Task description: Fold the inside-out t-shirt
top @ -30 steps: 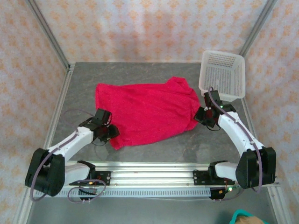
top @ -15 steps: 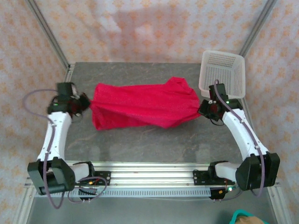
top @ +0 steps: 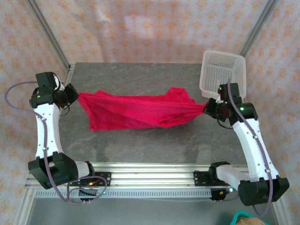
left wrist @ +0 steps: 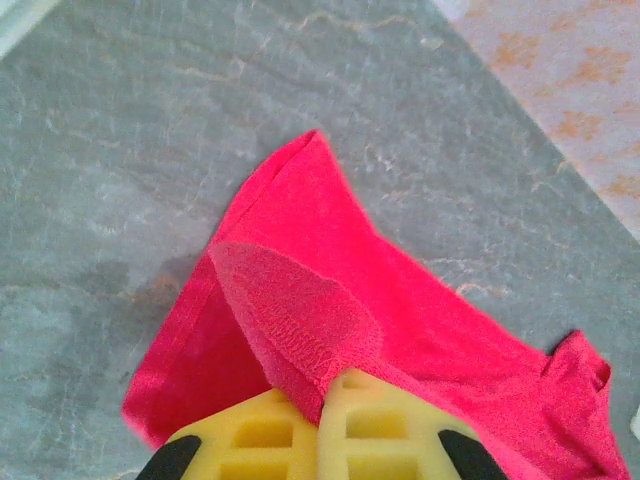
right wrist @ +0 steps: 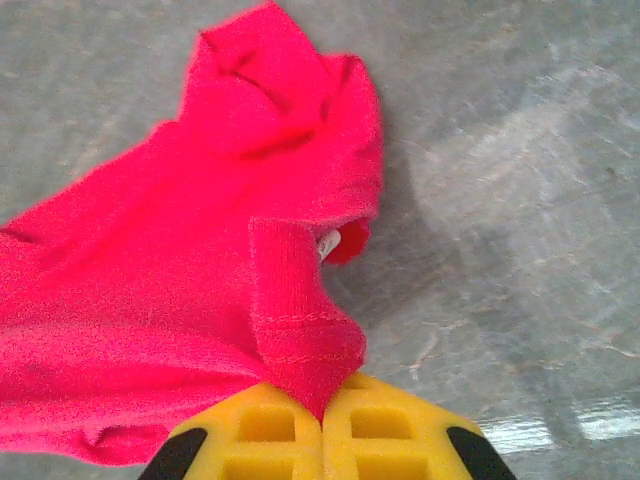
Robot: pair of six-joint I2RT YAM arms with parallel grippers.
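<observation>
T-shirt (top: pixel 136 112) taut between left claw (top: pixel 75 95) and right claw (top: pixel 206 107); long axis side-to-side

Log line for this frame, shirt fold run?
left gripper: shut on t-shirt | right gripper: shut on t-shirt | t-shirt: stretched between both grippers

White mesh basket (top: pixel 222 70): tilted, at far right corner of grey marbled table (top: pixel 154 140). Aluminium rail (top: pixel 154 171): along near table edge. Pale wall panels (top: pixel 154 33) with orange pattern: behind and on both sides, joined by metal corner posts (top: pixel 47 33). Teal item (top: pixel 244 218): bottom right, cut off, unidentifiable.
</observation>
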